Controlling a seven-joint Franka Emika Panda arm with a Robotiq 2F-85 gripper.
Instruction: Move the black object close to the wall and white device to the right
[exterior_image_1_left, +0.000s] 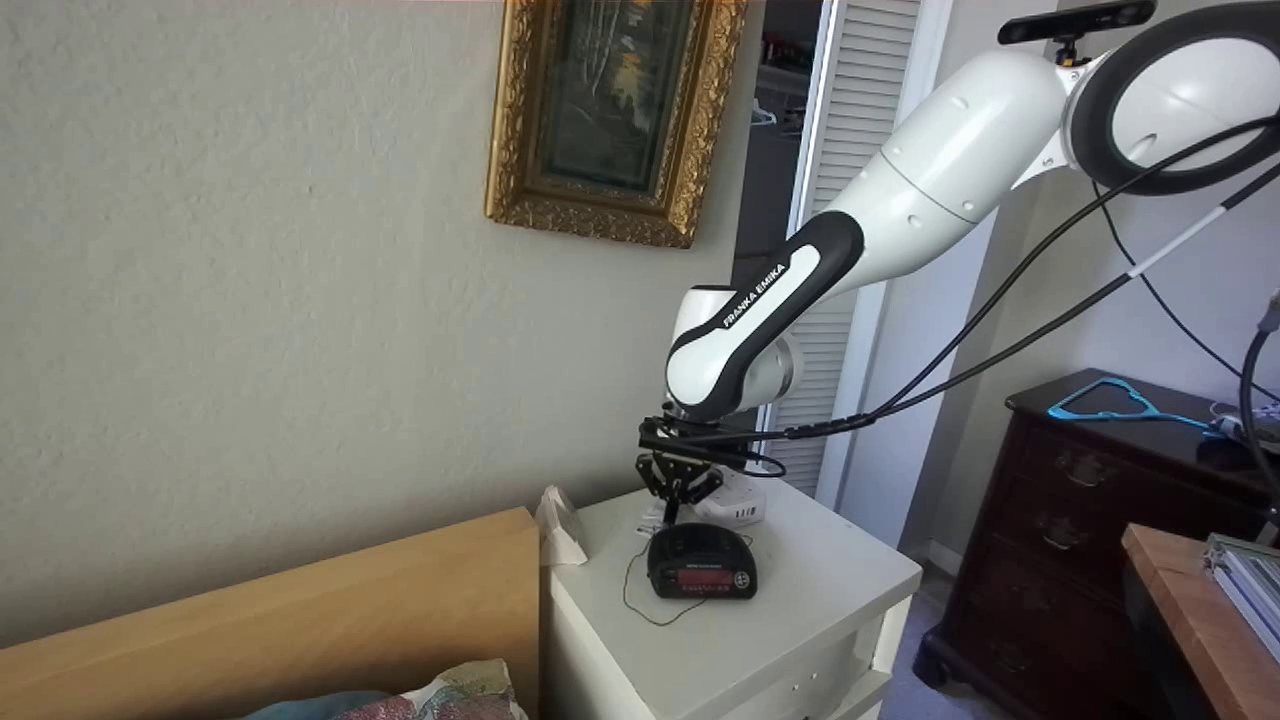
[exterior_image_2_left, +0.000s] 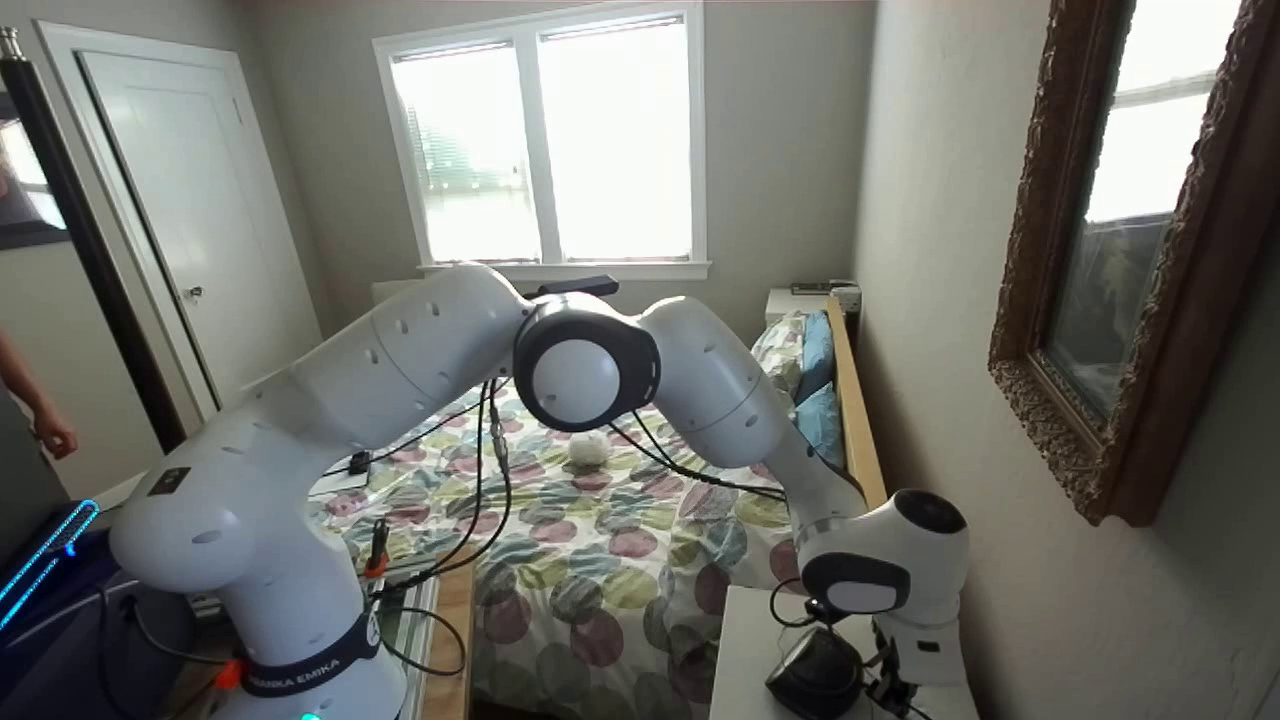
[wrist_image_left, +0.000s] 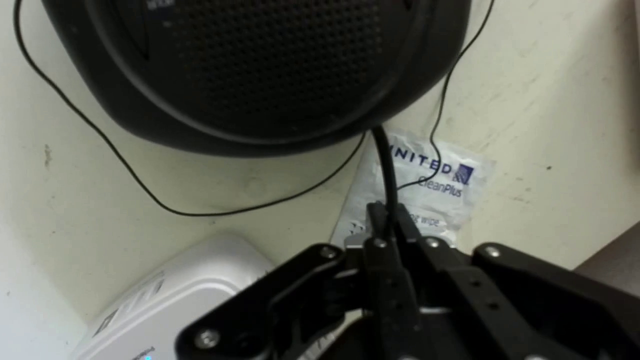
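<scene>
The black clock radio (exterior_image_1_left: 703, 562) stands on the white nightstand (exterior_image_1_left: 830, 580), its red-tinted front facing away from the wall (exterior_image_1_left: 350, 300). It also shows in an exterior view (exterior_image_2_left: 815, 675) and in the wrist view (wrist_image_left: 270, 75). My gripper (exterior_image_1_left: 672, 515) points down just behind it, on the wall side. In the wrist view the fingertips (wrist_image_left: 389, 215) are closed around the radio's thick black cord (wrist_image_left: 384, 160), apart from the radio's body. The white device (wrist_image_left: 185, 310) lies behind the radio, beside the gripper, and shows in an exterior view (exterior_image_1_left: 735, 503).
A thin dark wire (wrist_image_left: 125, 167) loops round the radio. A white wipe packet (wrist_image_left: 430, 175) lies under the fingertips. A folded whitish paper piece (exterior_image_1_left: 562, 528) stands at the nightstand's edge by the wooden headboard (exterior_image_1_left: 300, 585). A gold-framed picture (exterior_image_1_left: 505, 150) hangs above.
</scene>
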